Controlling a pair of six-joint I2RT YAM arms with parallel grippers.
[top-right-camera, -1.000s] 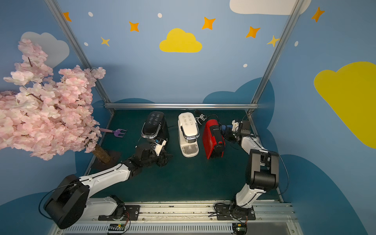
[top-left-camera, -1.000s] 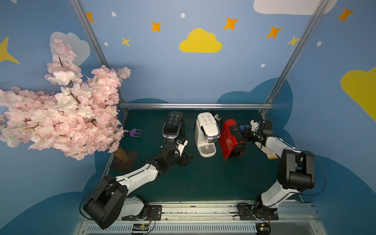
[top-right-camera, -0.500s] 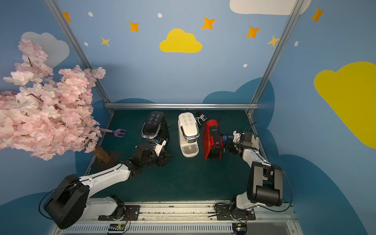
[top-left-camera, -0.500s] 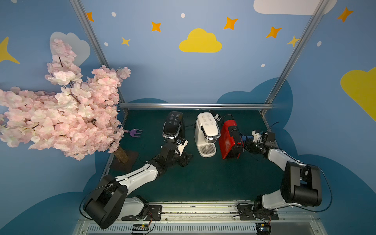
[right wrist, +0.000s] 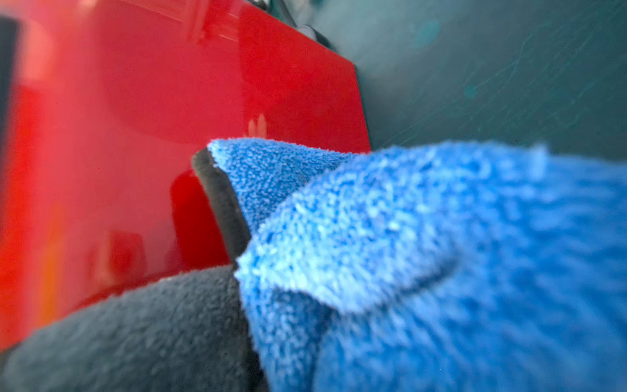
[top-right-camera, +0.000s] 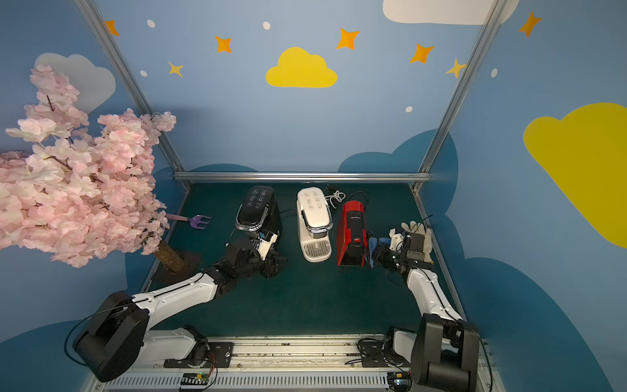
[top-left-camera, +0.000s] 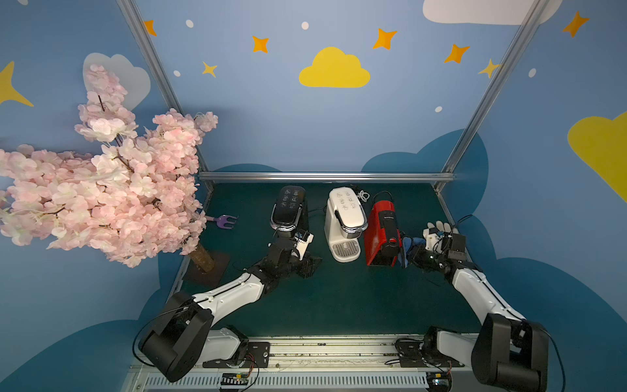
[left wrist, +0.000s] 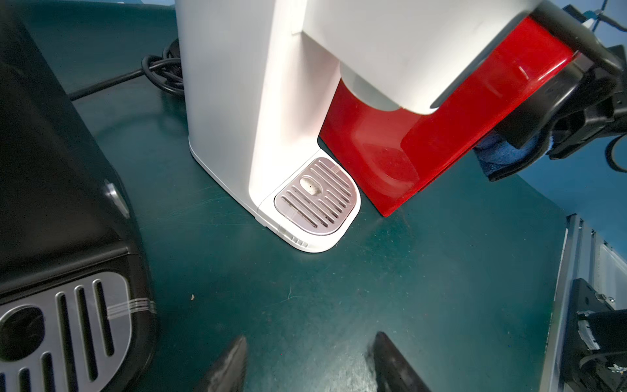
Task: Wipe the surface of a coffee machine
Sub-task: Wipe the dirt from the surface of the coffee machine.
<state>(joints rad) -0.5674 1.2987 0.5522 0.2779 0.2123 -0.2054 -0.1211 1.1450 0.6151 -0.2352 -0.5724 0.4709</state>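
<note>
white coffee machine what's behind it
A coiled white cord lies on the mat just behind the white coffee machine, and a black cord is coiled at its rear corner. Where they plug in is hidden by its body.

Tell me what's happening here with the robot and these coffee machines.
The right gripper is shut on a blue cloth and holds it at the red coffee machine's side nearest that arm, mid-wipe by the look of it. The left gripper is open and empty, low over the green table near the front of the black coffee machine. The white coffee machine stands between the two, untouched.
</note>
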